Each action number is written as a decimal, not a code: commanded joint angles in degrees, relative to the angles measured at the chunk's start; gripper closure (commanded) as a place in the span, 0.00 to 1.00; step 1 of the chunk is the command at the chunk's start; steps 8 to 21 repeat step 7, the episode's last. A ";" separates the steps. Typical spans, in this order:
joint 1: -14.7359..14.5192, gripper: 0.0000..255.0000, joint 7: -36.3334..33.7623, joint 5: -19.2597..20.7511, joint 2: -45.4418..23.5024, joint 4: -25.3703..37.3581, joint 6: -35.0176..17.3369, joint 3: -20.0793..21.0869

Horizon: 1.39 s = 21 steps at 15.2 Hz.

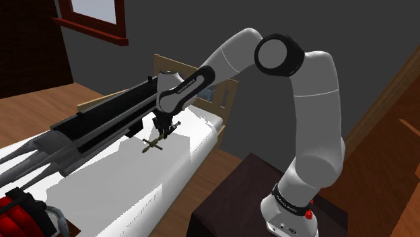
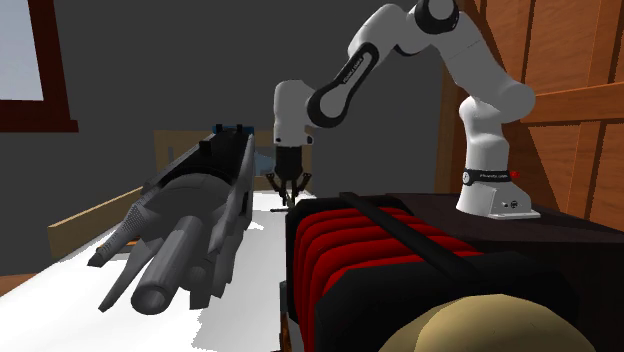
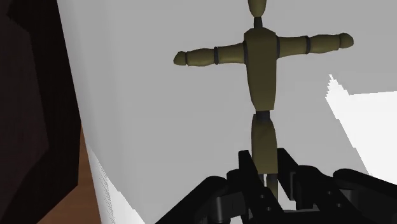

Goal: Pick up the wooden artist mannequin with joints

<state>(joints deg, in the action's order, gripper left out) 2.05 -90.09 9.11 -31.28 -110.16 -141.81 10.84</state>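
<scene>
Black fingers [image 3: 248, 172] of my end effector [image 3: 267, 167] sit closest to the wrist camera, clenched on the legs of an olive-brown jointed mannequin [image 3: 262, 63]. Its body runs away from the fingers, arms spread straight out to both sides and head farthest off, over the pale sheet of a bed [image 3: 159, 127]. Whether the figure touches the sheet, I cannot tell.

In the shoulder view, the end effector [image 1: 163, 126] points down at about nine o'clock from centre, with the mannequin [image 1: 156, 143] just below it, at its six o'clock. A long grey and black model craft [image 1: 101, 124] lies on the bed at the mannequin's nine o'clock, near but apart. A red and black ribbed object [image 1: 17, 209] sits at the view's eight o'clock corner. My white arm [image 1: 303, 101] rises from the dark stand [image 1: 235, 202] at five o'clock.
</scene>
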 commanded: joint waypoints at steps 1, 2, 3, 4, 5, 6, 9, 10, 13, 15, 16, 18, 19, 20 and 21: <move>0.20 1.00 0.24 -0.33 1.21 -0.07 1.14 0.25; 0.29 1.00 0.34 -0.49 1.77 -0.08 1.68 0.37; 0.37 1.00 0.45 -0.65 2.34 -0.08 2.24 0.49; 0.45 1.00 0.55 -0.81 2.89 -0.07 2.80 0.60; 0.53 1.00 0.66 -0.97 3.44 -0.04 3.36 0.71; 0.54 1.00 0.67 -1.00 3.52 -0.05 3.44 0.72; 0.54 1.00 0.67 -1.00 3.52 -0.04 3.44 0.72; 0.54 1.00 0.67 -1.00 3.52 -0.04 3.44 0.72; 0.54 1.00 0.67 -1.00 3.52 -0.04 3.44 0.72; 0.54 1.00 0.67 -1.00 3.52 -0.04 3.44 0.72; 0.54 1.00 0.67 -1.00 3.52 -0.04 3.44 0.72; 0.54 1.00 0.67 -1.00 3.52 -0.04 3.44 0.72; 0.54 1.00 0.67 -1.00 3.52 -0.04 3.44 0.72; 0.54 1.00 0.67 -1.00 3.52 -0.04 3.44 0.72; 0.54 1.00 0.67 -1.00 3.52 -0.04 3.44 0.72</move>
